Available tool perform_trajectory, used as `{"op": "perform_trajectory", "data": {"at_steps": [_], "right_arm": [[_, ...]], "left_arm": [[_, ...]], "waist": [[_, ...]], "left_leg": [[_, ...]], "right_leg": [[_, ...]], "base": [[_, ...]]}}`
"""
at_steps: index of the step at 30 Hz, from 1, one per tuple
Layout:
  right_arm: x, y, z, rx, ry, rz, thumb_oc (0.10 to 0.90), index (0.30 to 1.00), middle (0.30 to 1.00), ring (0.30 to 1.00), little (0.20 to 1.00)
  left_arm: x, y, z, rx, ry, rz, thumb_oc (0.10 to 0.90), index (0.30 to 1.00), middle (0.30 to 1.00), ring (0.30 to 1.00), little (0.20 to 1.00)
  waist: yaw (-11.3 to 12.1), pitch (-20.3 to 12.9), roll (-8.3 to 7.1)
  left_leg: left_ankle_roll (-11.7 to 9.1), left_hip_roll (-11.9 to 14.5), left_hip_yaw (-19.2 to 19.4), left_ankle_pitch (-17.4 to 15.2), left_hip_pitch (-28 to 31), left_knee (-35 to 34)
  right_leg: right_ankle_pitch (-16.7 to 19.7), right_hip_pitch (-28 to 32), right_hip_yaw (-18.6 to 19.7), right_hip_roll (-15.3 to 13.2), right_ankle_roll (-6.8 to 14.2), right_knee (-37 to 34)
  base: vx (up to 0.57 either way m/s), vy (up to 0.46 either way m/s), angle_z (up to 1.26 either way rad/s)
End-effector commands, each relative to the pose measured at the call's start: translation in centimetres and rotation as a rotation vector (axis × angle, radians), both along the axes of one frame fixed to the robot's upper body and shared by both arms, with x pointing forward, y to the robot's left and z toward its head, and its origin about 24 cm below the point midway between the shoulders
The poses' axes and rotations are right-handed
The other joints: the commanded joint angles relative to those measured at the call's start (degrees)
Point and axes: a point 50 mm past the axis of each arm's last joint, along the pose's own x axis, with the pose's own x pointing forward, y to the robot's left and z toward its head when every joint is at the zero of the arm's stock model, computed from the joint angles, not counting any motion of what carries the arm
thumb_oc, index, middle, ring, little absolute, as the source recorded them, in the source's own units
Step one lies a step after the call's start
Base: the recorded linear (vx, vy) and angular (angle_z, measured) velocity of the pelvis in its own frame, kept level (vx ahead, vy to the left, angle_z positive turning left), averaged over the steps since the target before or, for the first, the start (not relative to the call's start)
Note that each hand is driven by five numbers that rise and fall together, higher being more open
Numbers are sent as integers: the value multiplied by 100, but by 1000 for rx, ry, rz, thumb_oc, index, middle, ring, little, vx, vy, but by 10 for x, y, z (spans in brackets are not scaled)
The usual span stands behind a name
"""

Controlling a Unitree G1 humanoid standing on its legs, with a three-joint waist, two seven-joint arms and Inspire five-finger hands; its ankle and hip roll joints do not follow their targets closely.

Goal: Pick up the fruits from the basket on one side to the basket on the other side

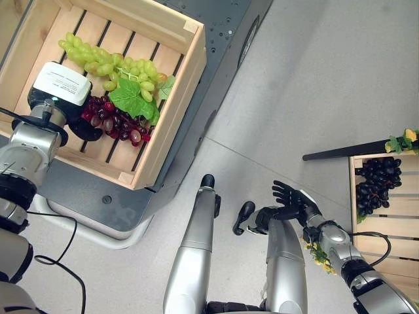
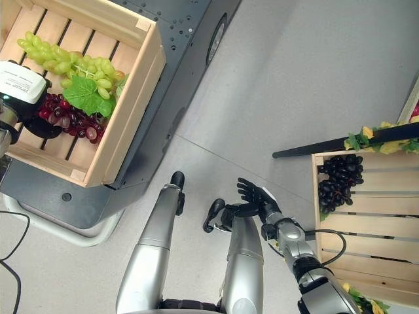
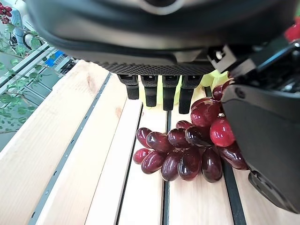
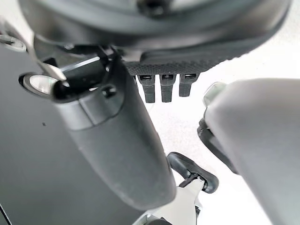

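My left hand (image 1: pixel 85 125), fingers straight, cups the dark-red grape bunch (image 3: pixel 187 150) in the slatted wooden crate (image 1: pixel 173 124), green bunch (image 1: pixel 108 62) at twelve o'clock. Soft, loose; grip near the stem. Right hand (image 1: pixel 293 201) slack.

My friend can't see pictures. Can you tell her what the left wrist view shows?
The robot's left hand reaches down over a bunch of red grapes lying on the pale slats of a wooden crate, thumb against the bunch.
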Motion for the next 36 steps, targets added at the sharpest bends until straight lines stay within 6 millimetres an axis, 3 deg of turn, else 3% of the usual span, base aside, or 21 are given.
{"op": "perform_trajectory", "data": {"at_steps": [1,2,4,12,17,31,36], "right_arm": [[-9,-13,5,68,-86,-62,800,900,900,900,900],[-8,-13,6,74,-92,-63,800,900,900,900,900],[-7,-12,8,84,-103,-65,800,900,900,900,900],[-8,-12,8,83,-103,-73,800,900,900,900,900],[-11,-19,6,74,-98,-102,800,900,900,900,900],[-19,-20,3,86,-88,-107,800,900,900,900,900],[-25,-15,-3,108,-74,-112,800,900,900,900,900]], "left_arm": [[-40,66,23,88,-94,360,800,900,900,900,900],[-41,68,21,81,-90,358,773,860,860,860,860],[-41,69,17,60,-74,354,400,300,300,300,300],[-36,59,17,53,-102,167,400,300,300,300,300],[-40,54,12,27,-137,31,400,300,300,300,300],[-59,50,2,-3,-263,-202,400,300,300,300,300],[-63,46,1,24,-275,-261,400,300,300,300,300]], "waist": [[30,-71,-33],[25,-71,-32],[19,-71,-24],[-17,-71,39],[-38,-71,162],[-182,-76,505],[-259,-369,637]], "left_leg": [[504,-116,368,-829,554,-99],[501,-114,373,-829,558,-107],[494,-113,381,-844,569,-99],[495,-96,432,-919,747,-62],[497,-109,525,-982,1098,-108],[542,-141,781,-1028,2711,-754],[540,-121,844,-917,3303,-1335]], "right_leg": [[859,113,35,182,66,-457],[861,116,34,183,67,-465],[853,122,33,180,71,-464],[807,263,81,140,74,-449],[781,567,154,105,71,-537],[884,1891,517,39,202,-1119],[1085,2352,575,11,311,-1583]], "base": [[-2,-11,12],[-1,-7,10],[-1,1,3],[0,0,0],[0,0,0],[16,-9,-11],[5,-53,-7]]}}
